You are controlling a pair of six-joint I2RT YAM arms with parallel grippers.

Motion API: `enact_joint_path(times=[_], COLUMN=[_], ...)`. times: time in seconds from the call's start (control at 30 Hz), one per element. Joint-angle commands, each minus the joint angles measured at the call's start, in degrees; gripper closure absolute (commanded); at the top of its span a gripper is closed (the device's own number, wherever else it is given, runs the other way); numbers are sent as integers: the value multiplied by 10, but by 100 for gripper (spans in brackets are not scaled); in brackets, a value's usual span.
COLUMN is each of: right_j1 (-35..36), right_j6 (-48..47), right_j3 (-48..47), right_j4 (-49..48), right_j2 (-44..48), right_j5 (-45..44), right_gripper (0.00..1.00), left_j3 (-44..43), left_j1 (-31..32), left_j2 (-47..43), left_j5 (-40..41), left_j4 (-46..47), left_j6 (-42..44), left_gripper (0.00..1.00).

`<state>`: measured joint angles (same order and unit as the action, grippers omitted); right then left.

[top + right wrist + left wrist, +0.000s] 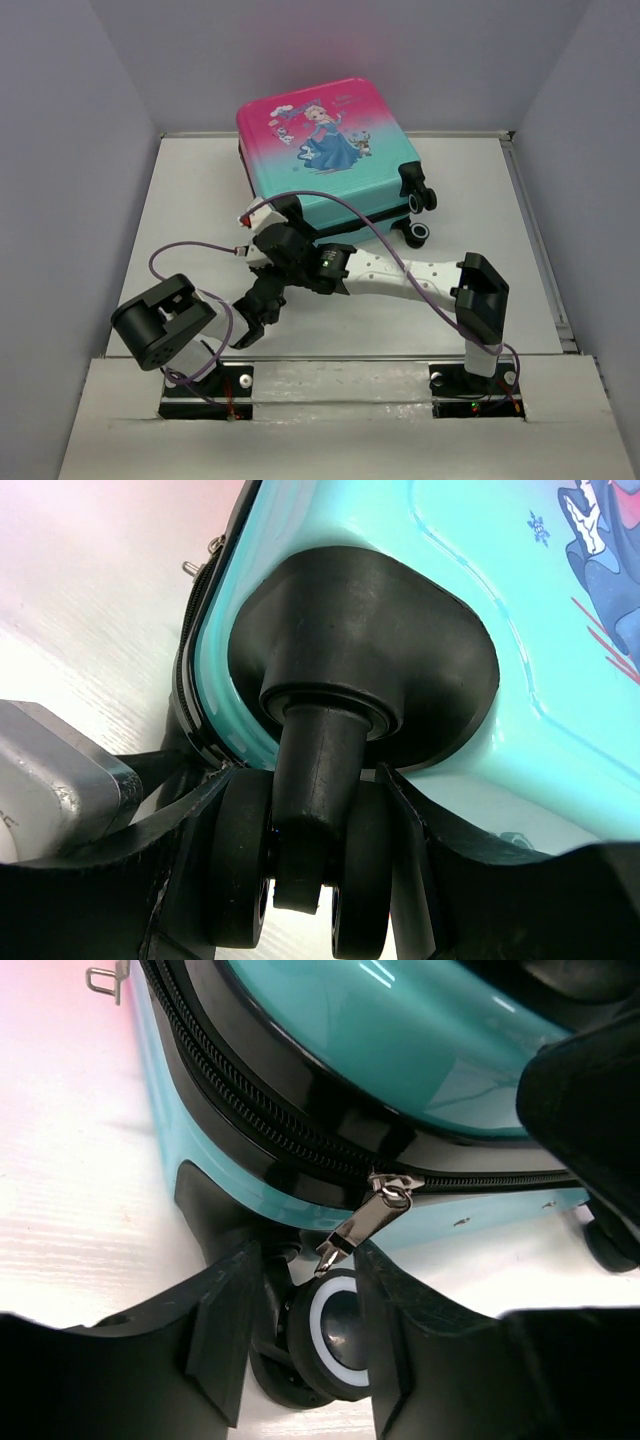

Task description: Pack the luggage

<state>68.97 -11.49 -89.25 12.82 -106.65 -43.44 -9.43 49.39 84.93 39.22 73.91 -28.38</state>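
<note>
Luggage (330, 150), small pink-to-teal hard-shell suitcase with cartoon princess, closed, flat at far middle of white table (180, 220); right gripper (310, 775) pinching black twin caster wheel (240, 860) at near corner; left gripper (305, 1260) spread, silver zipper pull (365, 1222) between fingers.

light: bright, even | glare: table (60, 1210) washed out | blur: fingers (220, 1360) soft

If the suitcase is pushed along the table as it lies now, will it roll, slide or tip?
Probably slide, not roll: the suitcase lies flat on its side, so its wheels point sideways. Tipping seems unlikely: it lies broad and low. The glossy hard shell likely stays stiff yet slippery.
</note>
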Motion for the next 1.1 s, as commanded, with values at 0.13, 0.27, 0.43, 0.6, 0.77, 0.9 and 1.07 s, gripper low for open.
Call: enact_joint_path(times=[0.13, 0.27, 0.43, 0.6, 0.77, 0.9, 1.07], right_j1=[9, 9, 9, 9, 9, 9, 9], right_j6=[28, 33, 44, 49, 51, 56, 59], right_j3=[0, 7, 11, 14, 13, 14, 22], right_j4=[-90, -90, -90, -91, -93, -95, -98], right_j2=[30, 32, 28, 26, 29, 29, 36], right_j5=[80, 84, 90, 89, 92, 98, 100], right_gripper=[93, 93, 93, 93, 93, 93, 93], left_j3=[-28, -31, -28, -31, -20, -28, -44], left_j1=[2, 2, 2, 2, 2, 2, -1], left_j2=[-34, -79, -111, -120, -112, -103, -100], left_j5=[39, 38, 26, 6, -9, -18, -10], left_j4=[357, 327, 306, 249, 236, 233, 235], left_j6=[78, 84, 82, 76, 58, 55, 77], left_gripper=[54, 59, 67, 50, 37, 41, 77])
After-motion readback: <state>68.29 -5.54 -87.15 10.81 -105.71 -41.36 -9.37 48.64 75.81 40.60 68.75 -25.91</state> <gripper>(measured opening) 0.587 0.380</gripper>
